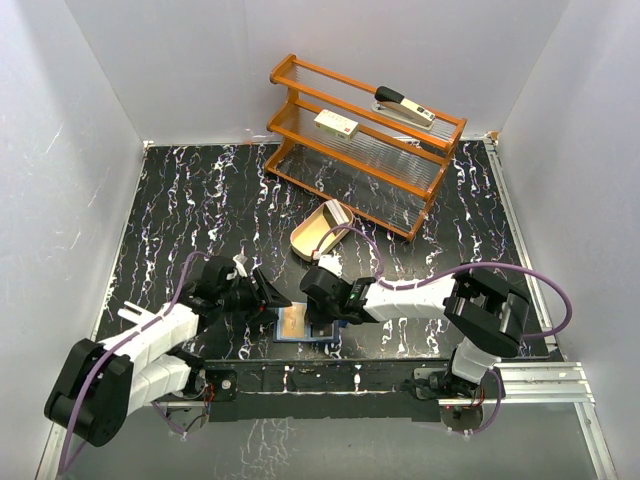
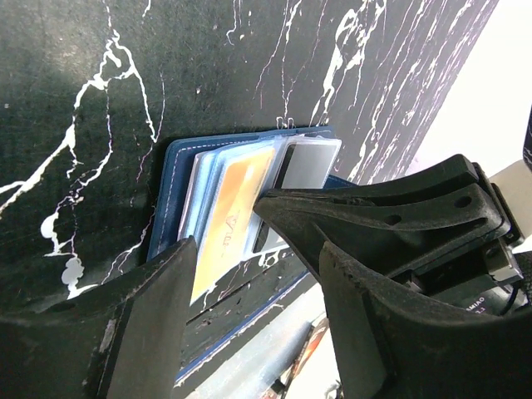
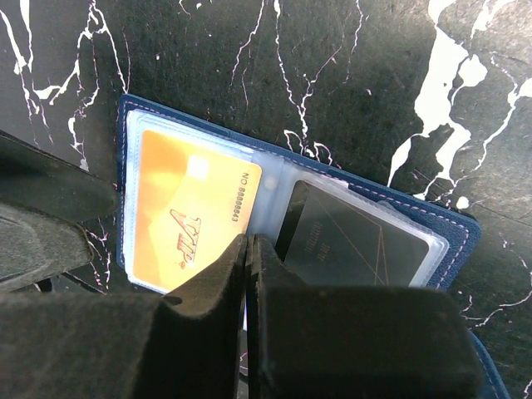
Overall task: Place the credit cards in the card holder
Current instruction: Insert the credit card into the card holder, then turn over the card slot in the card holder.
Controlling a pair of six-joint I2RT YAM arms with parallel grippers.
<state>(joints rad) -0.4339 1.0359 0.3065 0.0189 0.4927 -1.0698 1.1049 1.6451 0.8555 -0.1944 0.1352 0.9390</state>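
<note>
One dark navy folding card holder [image 3: 462,239] shows two cards in its clear pockets, one orange card [image 3: 187,208] and one dark card [image 3: 349,241], alongside one tan oval wooden tray [image 1: 308,240], one orange slatted rack [image 1: 283,70], one cream red-labelled box [image 1: 336,124] and one black-and-cream stapler [image 1: 403,106].

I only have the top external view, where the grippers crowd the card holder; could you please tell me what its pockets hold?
Observer: In the right wrist view the card holder lies open, with an orange card marked VIP in the pocket on that view's left.
Operator: Thank you. And the other pocket?
Observer: A dark card sits in it.
Operator: Are the right gripper's jaws open?
Observer: No, the right gripper is shut, with its tips at the fold between the two pockets.
</note>
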